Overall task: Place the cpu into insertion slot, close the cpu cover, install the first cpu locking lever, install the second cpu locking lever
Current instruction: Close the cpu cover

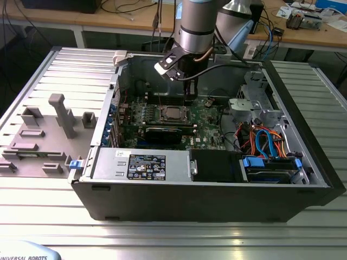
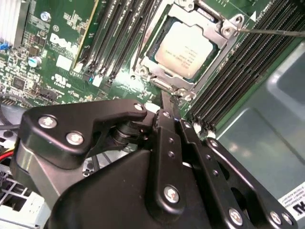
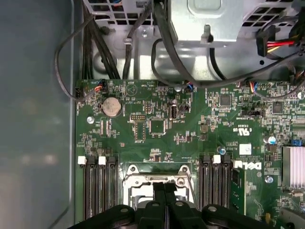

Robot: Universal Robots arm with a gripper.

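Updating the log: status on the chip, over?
Gripper shut, at the cover edge. Chip seated, cover down around it. Nothing in the way.

My electronics lab, ribbed grey metal worktable (image 1: 173, 238), opened black computer tower (image 1: 206, 203) before me, pale wooden benches (image 1: 124, 20) behind, strewn with cables (image 1: 128, 7).

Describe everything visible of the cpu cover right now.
The thin silver metal cpu cover is a frame plate with a large square cut-out. It lies closed and flat on the green circuit board, framing the square grey-topped cpu. Long black memory slots flank it. The shut black gripper points at its edge tab; contact cannot be judged.
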